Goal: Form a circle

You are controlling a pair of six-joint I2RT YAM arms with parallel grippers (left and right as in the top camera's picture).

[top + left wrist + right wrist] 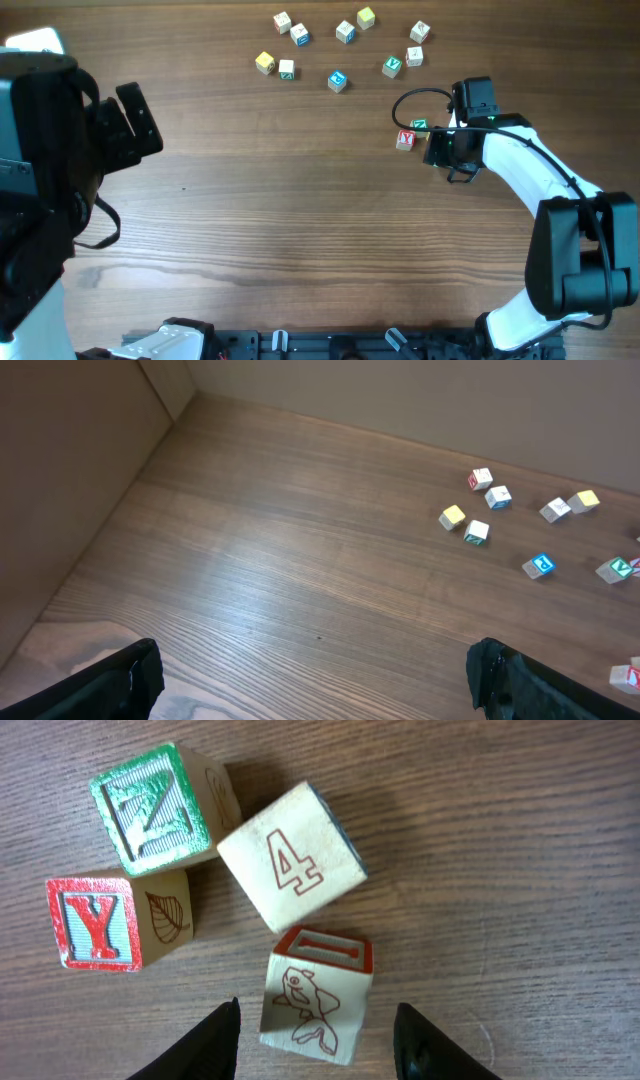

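A brown wood-grain table (300, 220) carries ten small pale wooden letter cubes (337, 81) scattered loosely across the top of the view: two yellow-topped, the others printed in red, green or blue. Lower and to the right, apart from that scatter, a tight cluster of pale wooden letter cubes (405, 139) shows a red-faced cube and a green-faced one close together. The black right gripper (435, 143) on its white arm sits right against them, overlapping the cluster's right side. The black left arm (60, 150) stands at the left edge, well apart from every cube
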